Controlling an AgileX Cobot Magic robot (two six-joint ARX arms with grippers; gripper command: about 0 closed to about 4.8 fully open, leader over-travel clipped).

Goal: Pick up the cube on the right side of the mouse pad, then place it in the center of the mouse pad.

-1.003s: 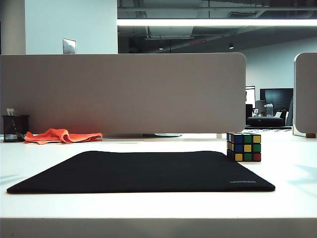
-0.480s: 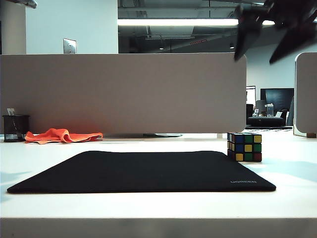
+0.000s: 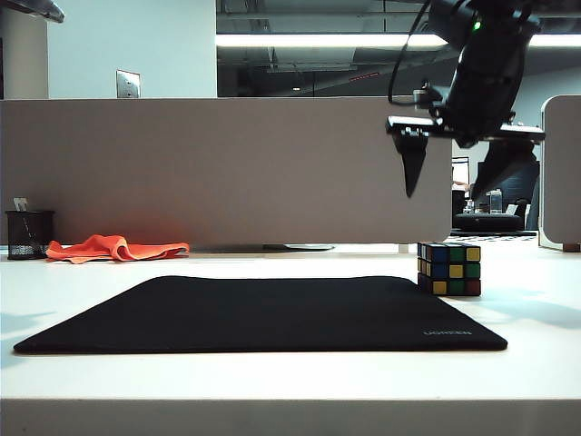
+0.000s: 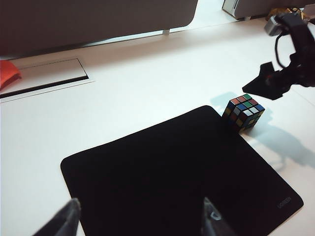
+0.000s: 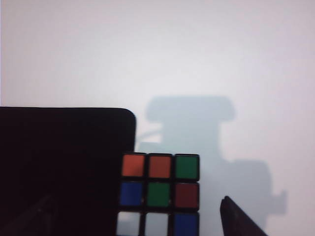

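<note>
Cube sits on the surface touching the mouse pad right edge. Right end effector hangs above it, fingers apart; left end effector apart, high over the pad. Risk: one finger lands on the pad edge or cube top, knocking it askew.

The black-edged cube shows red, blue, green and yellow stickers beside the plain black mouse pad.

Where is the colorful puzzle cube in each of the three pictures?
Exterior view: the cube sits on the white table at the mouse pad's far right corner, below the open right gripper.
Left wrist view: the cube stands at the pad's far corner, near the right gripper.
Right wrist view: the cube is against the pad's edge.
Shared landmark: that rounded mouse pad corner.
</note>
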